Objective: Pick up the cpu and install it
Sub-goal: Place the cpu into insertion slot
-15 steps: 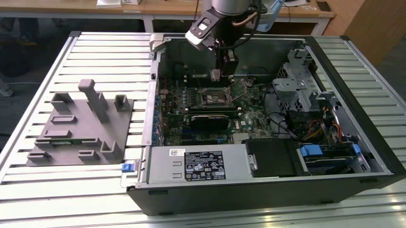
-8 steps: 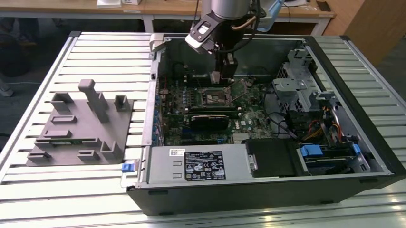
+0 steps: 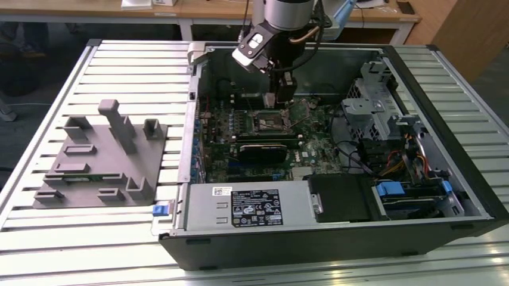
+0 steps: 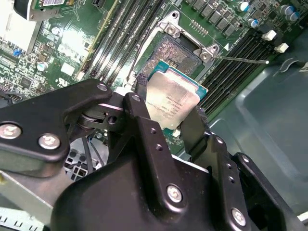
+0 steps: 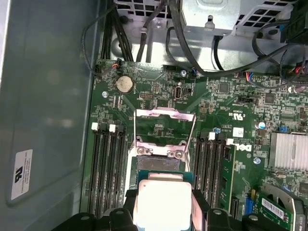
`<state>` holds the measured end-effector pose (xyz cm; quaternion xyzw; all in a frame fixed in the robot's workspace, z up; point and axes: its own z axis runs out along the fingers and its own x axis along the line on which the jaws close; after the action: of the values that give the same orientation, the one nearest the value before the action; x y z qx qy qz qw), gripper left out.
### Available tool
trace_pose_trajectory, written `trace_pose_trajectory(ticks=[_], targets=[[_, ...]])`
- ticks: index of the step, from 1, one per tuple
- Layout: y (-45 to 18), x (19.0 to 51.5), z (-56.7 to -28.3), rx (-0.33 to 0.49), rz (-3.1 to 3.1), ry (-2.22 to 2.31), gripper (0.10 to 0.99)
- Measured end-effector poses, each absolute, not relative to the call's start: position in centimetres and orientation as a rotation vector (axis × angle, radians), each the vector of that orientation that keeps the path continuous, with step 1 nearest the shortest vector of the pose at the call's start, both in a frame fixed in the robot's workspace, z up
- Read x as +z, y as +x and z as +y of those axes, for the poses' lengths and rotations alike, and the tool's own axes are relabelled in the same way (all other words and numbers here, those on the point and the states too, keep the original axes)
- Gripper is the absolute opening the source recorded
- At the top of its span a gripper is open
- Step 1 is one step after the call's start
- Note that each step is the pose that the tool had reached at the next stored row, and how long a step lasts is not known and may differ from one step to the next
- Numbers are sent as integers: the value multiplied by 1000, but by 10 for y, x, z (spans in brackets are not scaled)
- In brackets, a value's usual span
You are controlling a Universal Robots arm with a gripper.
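1. Your claw (image 4: 169, 108) is gripping the cpu (image 4: 172, 94) by two opposite edges, hovering close to the open socket (image 4: 175, 52).
2. You are likely handling a light, stiff, fragile chip; edge holds are sparing its underside.

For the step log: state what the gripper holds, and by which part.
The gripper holds the cpu, its fingers pinching two opposite edges, by the open socket.

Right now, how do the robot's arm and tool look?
The arm is a silver-grey cylinder with a brownish cable curving beside it. The tool is matte black, made of jointed links with silver screw heads, ending in two slim black fingers.
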<state>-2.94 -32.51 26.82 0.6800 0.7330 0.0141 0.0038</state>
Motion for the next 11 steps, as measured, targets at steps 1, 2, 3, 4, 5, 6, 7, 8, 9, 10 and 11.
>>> trace_pose_trajectory(ticks=[1, 2, 3, 4, 5, 6, 7, 8, 9, 10, 11], targets=[[-29, 268, -325, 44, 2297, 2131, 529], [-29, 268, -325, 45, 2297, 2131, 529], [-29, 267, -325, 45, 2297, 2131, 529], [-29, 265, -325, 45, 2297, 2131, 529], [-29, 264, -325, 45, 2297, 2131, 529], [-30, 262, -325, 45, 2297, 2131, 529], [-30, 261, -325, 45, 2297, 2131, 529], [-30, 260, -325, 45, 2297, 2131, 529], [-30, 258, -325, 45, 2297, 2131, 529], [-30, 257, -325, 45, 2297, 2131, 529], [-30, 256, -325, 45, 2297, 2131, 529]])
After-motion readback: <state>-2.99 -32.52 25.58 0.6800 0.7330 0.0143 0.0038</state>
